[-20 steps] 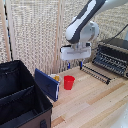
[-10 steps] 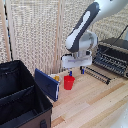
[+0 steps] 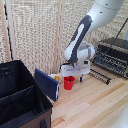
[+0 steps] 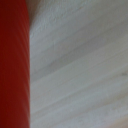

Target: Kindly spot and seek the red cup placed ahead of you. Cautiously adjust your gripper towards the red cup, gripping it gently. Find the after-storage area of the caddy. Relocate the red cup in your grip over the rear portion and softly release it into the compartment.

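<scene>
The red cup (image 3: 69, 83) stands upright on the wooden table, just to the exterior view's right of the blue flat box. My gripper (image 3: 74, 77) hangs low right at the cup's rim, with a blue-tipped finger (image 3: 80, 76) beside the cup; the jaws look spread and hold nothing. In the wrist view the cup's red wall (image 4: 14, 65) fills one side, very close, with bare wood beside it. The black caddy (image 3: 31, 113) sits open at the exterior view's lower left, and a divider (image 3: 17, 96) splits it into compartments.
A blue flat box (image 3: 46, 83) leans between the caddy and the cup. A yellow-orange object (image 3: 56, 78) lies behind it. A black toaster oven (image 3: 113, 56) and a rack stand at the exterior view's right. A slatted screen closes off the back.
The arm has come down, bringing the gripper from above the cup to its rim. The cup has not moved.
</scene>
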